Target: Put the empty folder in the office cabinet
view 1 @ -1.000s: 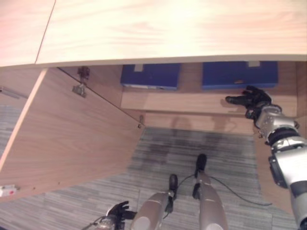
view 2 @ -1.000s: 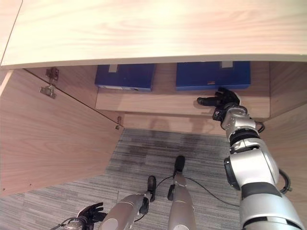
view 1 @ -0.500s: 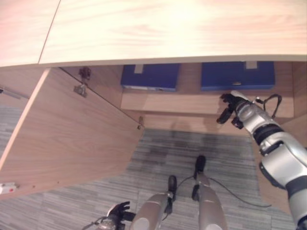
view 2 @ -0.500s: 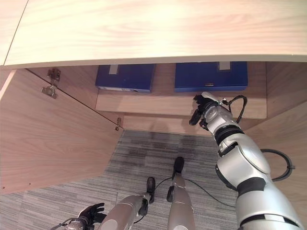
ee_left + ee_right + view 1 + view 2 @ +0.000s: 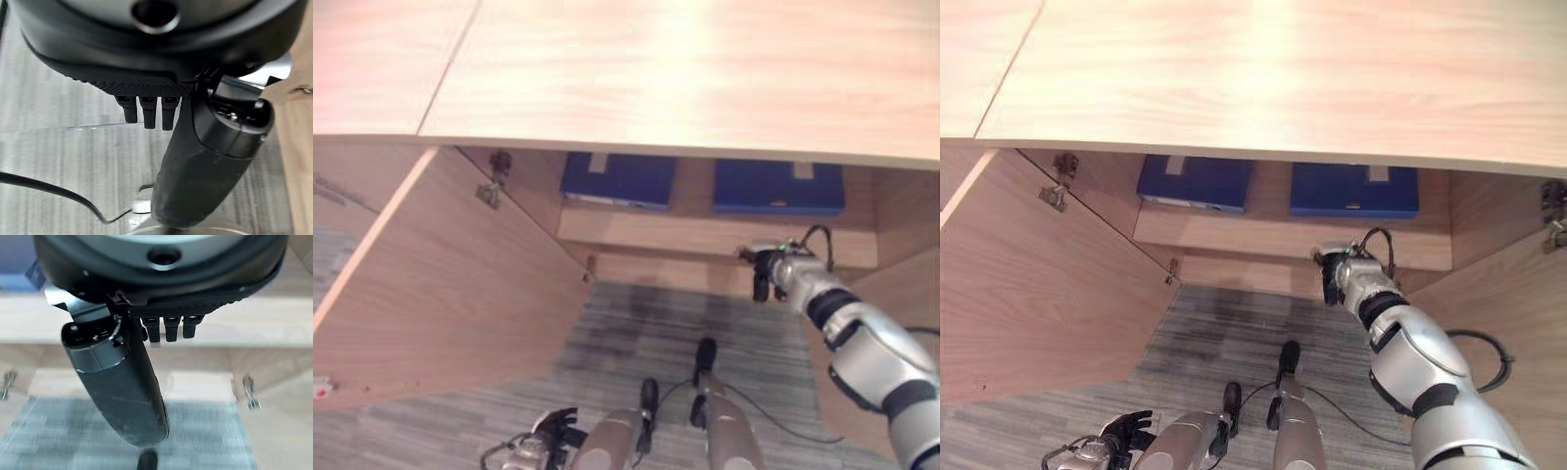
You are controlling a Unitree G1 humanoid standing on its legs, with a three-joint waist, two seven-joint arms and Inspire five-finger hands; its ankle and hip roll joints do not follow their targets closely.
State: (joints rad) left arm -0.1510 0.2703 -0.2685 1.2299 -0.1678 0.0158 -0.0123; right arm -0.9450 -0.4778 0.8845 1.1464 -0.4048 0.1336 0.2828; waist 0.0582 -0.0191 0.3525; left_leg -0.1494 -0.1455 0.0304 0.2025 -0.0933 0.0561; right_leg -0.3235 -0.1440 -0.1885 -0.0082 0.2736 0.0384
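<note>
Folders, two blue ones, lie flat on the cabinet shelf (image 5: pixel 705 235) in the left eye view: the left folder (image 5: pixel 619 179) and the right folder (image 5: pixel 778 187), a gap between them, both under the counter (image 5: pixel 685 78) top. The right hand (image 5: pixel 766 272) hangs just below and in front of the shelf edge, beneath the right folder and apart from it. The left cabinet door (image 5: pixel 450 284) stands wide open; the left hand (image 5: pixel 548 446) sits low near the carpet.

From the right eye view, the right-side door (image 5: pixel 1513 323) is also open, close beside the right forearm. A likely risk is the arm brushing that door or the shelf edge while it moves away, which could jog the folder.

Along the left wrist view, the left hand (image 5: pixel 146 110) has its fingers hanging straight and relaxed over the carpet, holding nothing.

Seen in the right wrist view, the right hand (image 5: pixel 166 328) is released, fingers straight, thumb free, nothing in it; the shelf front lies just past the fingers. I judge the folder to be placed already.
</note>
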